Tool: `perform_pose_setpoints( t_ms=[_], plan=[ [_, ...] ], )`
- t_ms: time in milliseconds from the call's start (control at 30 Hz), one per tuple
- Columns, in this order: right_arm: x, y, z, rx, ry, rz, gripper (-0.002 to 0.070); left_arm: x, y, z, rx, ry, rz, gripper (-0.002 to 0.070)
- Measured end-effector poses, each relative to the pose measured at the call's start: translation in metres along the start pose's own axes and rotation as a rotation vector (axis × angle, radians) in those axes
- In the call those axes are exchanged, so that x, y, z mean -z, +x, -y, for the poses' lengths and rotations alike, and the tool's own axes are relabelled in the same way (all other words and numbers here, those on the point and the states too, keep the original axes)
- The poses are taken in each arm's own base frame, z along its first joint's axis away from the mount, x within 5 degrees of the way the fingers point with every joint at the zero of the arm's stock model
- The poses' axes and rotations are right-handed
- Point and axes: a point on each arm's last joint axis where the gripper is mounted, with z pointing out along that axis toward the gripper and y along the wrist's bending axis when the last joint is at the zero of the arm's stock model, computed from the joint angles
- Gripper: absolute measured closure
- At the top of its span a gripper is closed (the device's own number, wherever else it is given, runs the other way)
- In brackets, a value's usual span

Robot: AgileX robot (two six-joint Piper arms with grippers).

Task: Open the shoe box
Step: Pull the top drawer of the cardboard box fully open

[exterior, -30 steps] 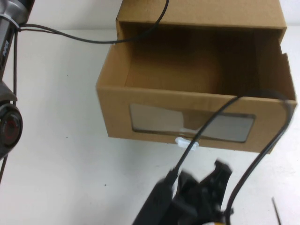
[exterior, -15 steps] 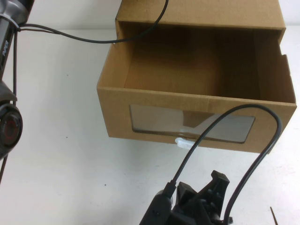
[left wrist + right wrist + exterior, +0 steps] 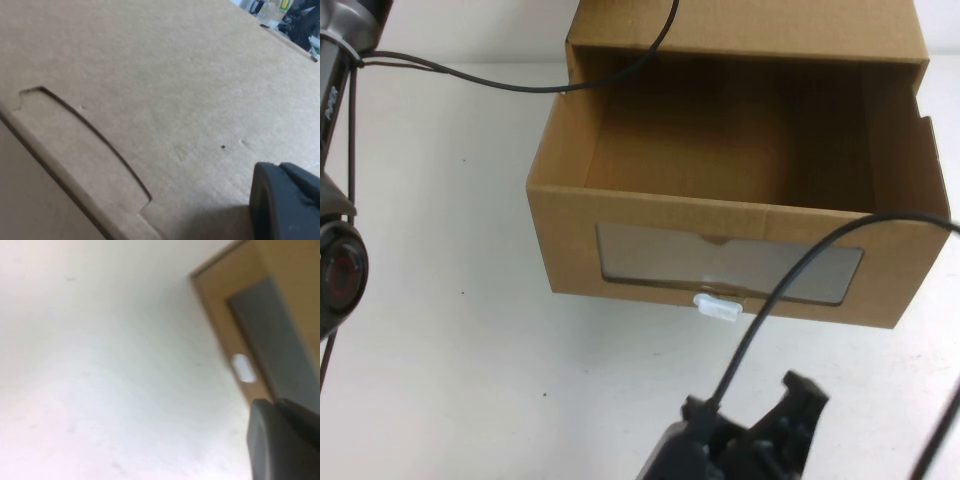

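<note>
The right gripper [image 3: 760, 440], shut and empty, has backed away from the shoe box [image 3: 750, 25], which sits on the table [image 3: 440, 380] with its drawer [image 3: 570, 240] pulled out. The left gripper [image 3: 285, 200] hangs close over the box top; open or shut, I cannot tell. The right arm's cable [image 3: 790, 280] could snag the pull tab [image 3: 717, 306] and drag the drawer.

I see a white bench [image 3: 440, 380] with a few dark specks [image 3: 543, 394], and blurred clutter [image 3: 295, 17] in the background.
</note>
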Motion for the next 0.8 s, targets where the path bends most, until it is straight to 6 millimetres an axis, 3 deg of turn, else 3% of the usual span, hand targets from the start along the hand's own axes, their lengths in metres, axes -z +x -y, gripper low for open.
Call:
perform_pose_setpoints(
  t_ms=[300, 600, 800],
  plan=[
    [0.006, 0.005, 0.016, -0.053, 0.13, -0.028, 0.0694, 0.0, 0.0, 0.0, -0.008, -0.003, 0.004, 0.0681],
    [0.006, 0.015, 0.016, -0.122, 0.102, -0.025, 0.0694, 0.0, -0.001, -0.001, -0.019, -0.007, 0.007, 0.0681],
    [0.017, 0.012, 0.031, -0.211, 0.077, 0.017, 0.0694, 0.0, -0.002, -0.002, -0.019, -0.018, 0.019, 0.0681]
  ],
)
